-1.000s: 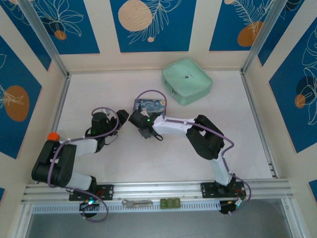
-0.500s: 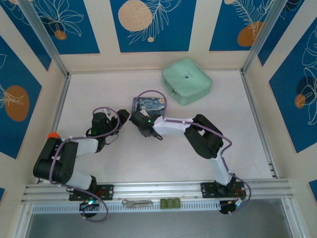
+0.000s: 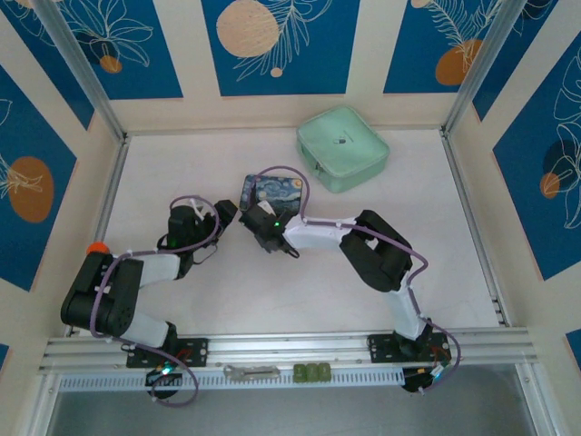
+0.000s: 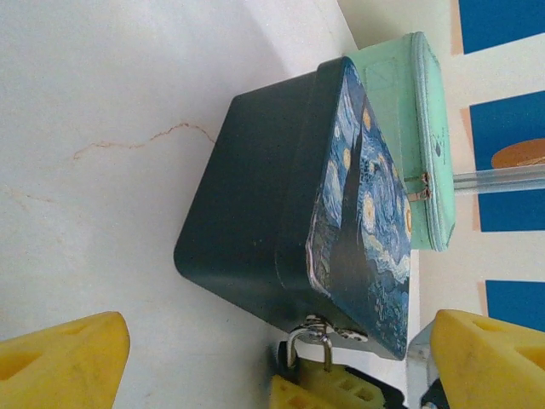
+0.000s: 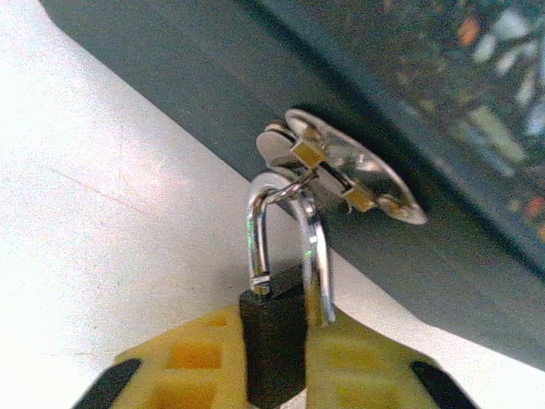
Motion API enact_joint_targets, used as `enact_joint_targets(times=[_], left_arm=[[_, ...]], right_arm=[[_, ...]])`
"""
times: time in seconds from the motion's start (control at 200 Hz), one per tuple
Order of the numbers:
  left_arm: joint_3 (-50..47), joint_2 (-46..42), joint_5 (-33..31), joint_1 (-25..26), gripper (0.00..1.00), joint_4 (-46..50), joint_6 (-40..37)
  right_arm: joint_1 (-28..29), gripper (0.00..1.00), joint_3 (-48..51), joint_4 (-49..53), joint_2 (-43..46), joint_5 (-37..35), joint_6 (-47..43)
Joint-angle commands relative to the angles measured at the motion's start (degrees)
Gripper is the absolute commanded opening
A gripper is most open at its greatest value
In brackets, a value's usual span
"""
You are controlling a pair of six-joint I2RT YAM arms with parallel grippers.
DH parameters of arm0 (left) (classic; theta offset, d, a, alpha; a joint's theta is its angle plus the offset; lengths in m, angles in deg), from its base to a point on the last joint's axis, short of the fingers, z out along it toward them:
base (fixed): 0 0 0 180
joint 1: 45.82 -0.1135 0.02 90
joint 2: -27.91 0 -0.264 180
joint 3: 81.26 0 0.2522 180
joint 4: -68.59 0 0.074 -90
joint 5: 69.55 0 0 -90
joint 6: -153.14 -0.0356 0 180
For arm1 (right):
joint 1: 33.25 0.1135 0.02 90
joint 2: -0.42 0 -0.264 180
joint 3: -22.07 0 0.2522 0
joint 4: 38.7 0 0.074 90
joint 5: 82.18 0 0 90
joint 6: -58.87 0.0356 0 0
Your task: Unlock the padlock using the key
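The right pincer (image 5: 272, 368) is clamped on the padlock (image 5: 272, 336), one yellow finger pressed to each side of its dark body. A second ago, from above, it stood a little short of the tin; it has since eased in and closed. The shackle (image 5: 255, 230) is threaded through the hasp (image 5: 341, 166) on the tin (image 4: 255, 221), so the lock hangs at the tin's front edge, low over the table. My reading is that the lock is now steadied and the key comes next.

The left pincer (image 3: 225, 213) stands wide, nothing between its fingers (image 4: 64, 358), pointed at the same corner of the tin from just beside it. It has barely moved, though its arm has shifted a touch toward the tin. It would have to bring the key to the lock.

The tin sits near the middle of the white table (image 3: 227, 282), its lid painted blue and yellow. A mint case (image 3: 343, 148) lies just behind it. The table carries a faint reddish hairline (image 4: 153, 136). On the near rail lie a grey tool (image 3: 252, 371) and green blocks (image 3: 313, 371). The walls are cream with blue panels, orange discs and white leaf lines, framed by metal posts.
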Motion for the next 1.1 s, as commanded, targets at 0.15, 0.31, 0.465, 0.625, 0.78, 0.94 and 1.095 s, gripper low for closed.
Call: enact_joint_targets(times=[0.15, 0.31, 0.465, 0.625, 0.78, 0.94, 1.095], left_arm=[[6.31, 0.30, 1.45, -0.38, 0.91, 7.33, -8.51], [12.91, 4.63, 0.81, -0.22, 0.93, 8.22, -11.64], [19.52, 13.09, 2.20, -0.07, 0.88, 8.22, -13.01], [23.40, 18.69, 3.87, 1.64, 0.75, 7.81, -13.38], [23.74, 20.22, 3.92, 2.91, 0.64, 8.11, -14.20], [23.08, 21.28, 5.27, 3.84, 0.55, 7.34, -13.98], [22.73, 21.40, 5.44, 4.35, 0.53, 7.47, -14.24]], right_arm=[[-2.40, 0.00, 4.05, -4.26, 2.43, 10.55, -8.51], [-4.99, 0.00, 9.13, -9.36, 5.56, 20.10, -15.03], [-7.11, 0.00, 10.97, -12.34, 6.33, 24.42, -18.36], [-8.33, 0.00, 10.92, -14.23, 6.18, 27.49, -20.26], [-8.60, 0.00, 8.83, -14.43, 4.74, 27.99, -22.23], [-8.43, 0.00, 8.09, -16.48, 4.63, 27.09, -25.64], [-8.58, 0.00, 6.70, -16.50, 4.39, 26.14, -28.02]])
